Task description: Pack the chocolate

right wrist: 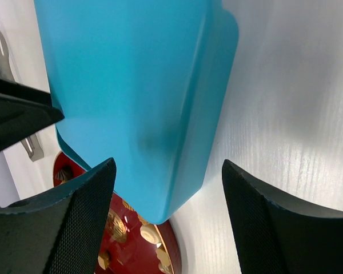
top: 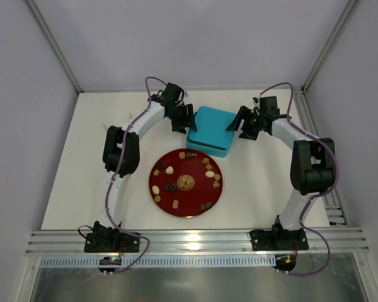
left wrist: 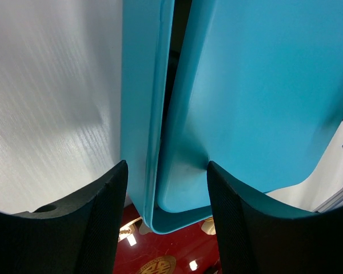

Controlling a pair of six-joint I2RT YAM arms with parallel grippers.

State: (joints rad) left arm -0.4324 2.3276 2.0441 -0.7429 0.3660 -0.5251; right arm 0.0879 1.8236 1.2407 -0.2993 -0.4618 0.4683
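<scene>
Nearest the lenses are the black fingers themselves. The left gripper (left wrist: pixel 167 171) has its jaws apart astride the left rim of the teal box (left wrist: pixel 263 103), both fingers overlapping teal; whether they press on that rim or only straddle it I cannot tell. The right gripper (right wrist: pixel 168 165) has its jaws spread wide around the box's right near corner, with a strip of bare white surface showing between that corner and one finger, so it clamps nothing. The white table (top: pixel 82 182) carries everything. The teal box (top: pixel 209 129) sits toward the table's far edge, about midway between its left and right edges, with the left gripper (top: pixel 179 119) at its left side and the right gripper (top: pixel 244 123) at its right. The left wrist view shows a dark slit between the box's lid and base; its inside is hidden. The round red plate (top: pixel 195 195) lies at the table's middle, and from above its far rim is overlapped by the box's near edge. The gold emblem (top: pixel 187 182) marks the plate's centre. The chocolate (top: pixel 210 174) lies on the plate, small brown, tan and cream pieces scattered loosely around the emblem, most of them near the rim.
</scene>
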